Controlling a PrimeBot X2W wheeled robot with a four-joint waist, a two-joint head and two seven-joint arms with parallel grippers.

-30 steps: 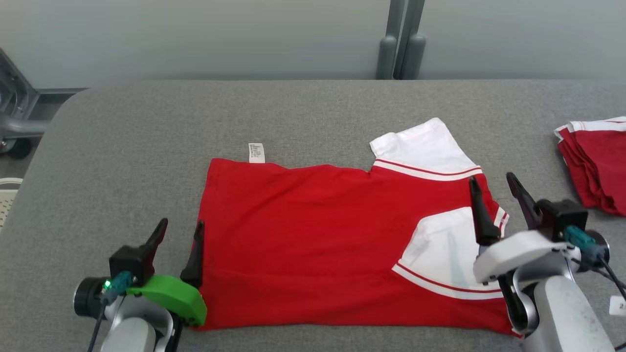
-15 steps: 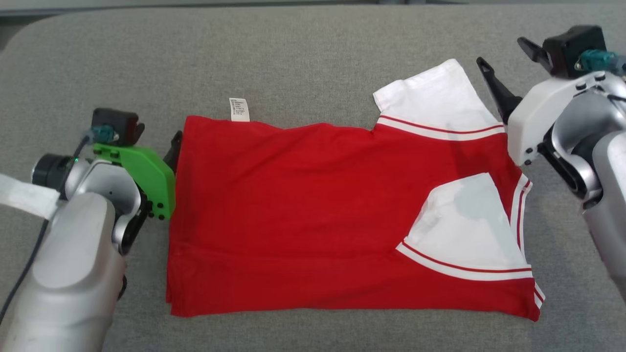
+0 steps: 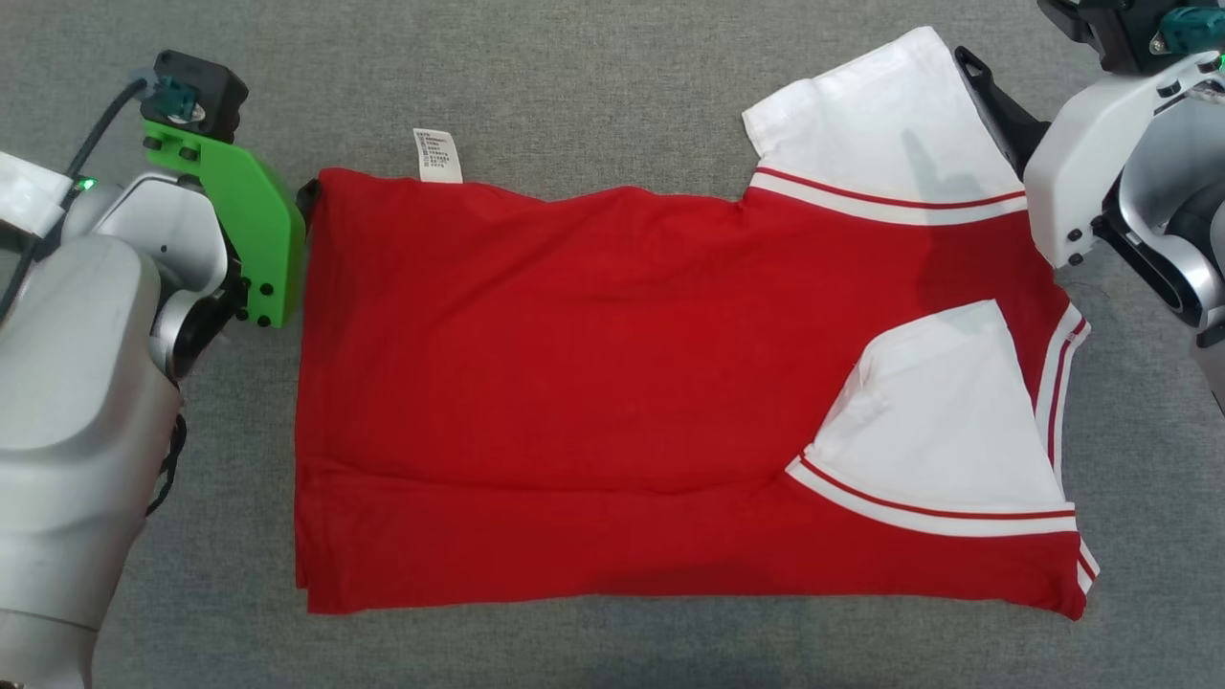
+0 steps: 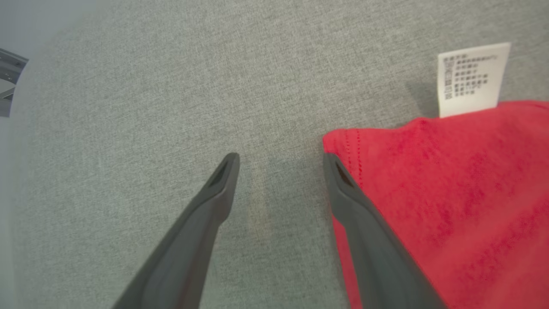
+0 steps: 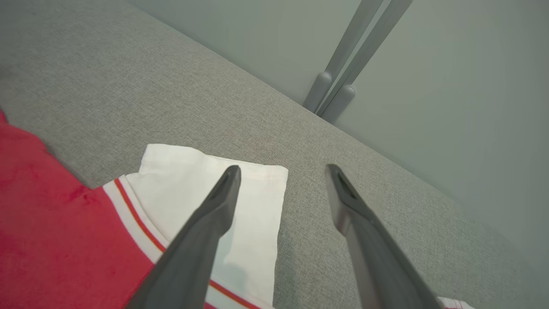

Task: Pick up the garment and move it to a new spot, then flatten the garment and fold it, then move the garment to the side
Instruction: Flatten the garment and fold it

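**Both claws wide at the far corners of the folded red shirt**

Left gripper [image 4: 281, 158]: fingers spread wide, nothing held. One finger over bare table [image 4: 128, 107], the other along the far left corner of the garment [image 3: 612, 383]. Contact with the cloth probable, not certain from the wrist view. Garment flat at mid-table, spanning the gap between both arms, seemingly already doubled along its length.

Risks, left side: pinching only the top layer at that corner, owing to thin stacked hems; dragging the lower layer askew; catching the care label [image 3: 437, 155] instead of the hem. Middle: long crease toward the near edge, likely to set into the next fold if left unsmoothed. Right side: loose white sleeve [image 3: 876, 115] slipping from a shallow pinch, or lifting alone without the red body; second sleeve [image 3: 947, 421], folded over the body, liable to flop open on lifting.

Right gripper [image 5: 283, 169]: likewise spread wide and empty, one finger above the sleeve cuff, the other above bare table.

Materials: soft matte knit, red body, white sleeves with red-and-white striped bands. Small white rectangular label. Coarse grey woven covering on the table. Smooth dark tapered fingers.
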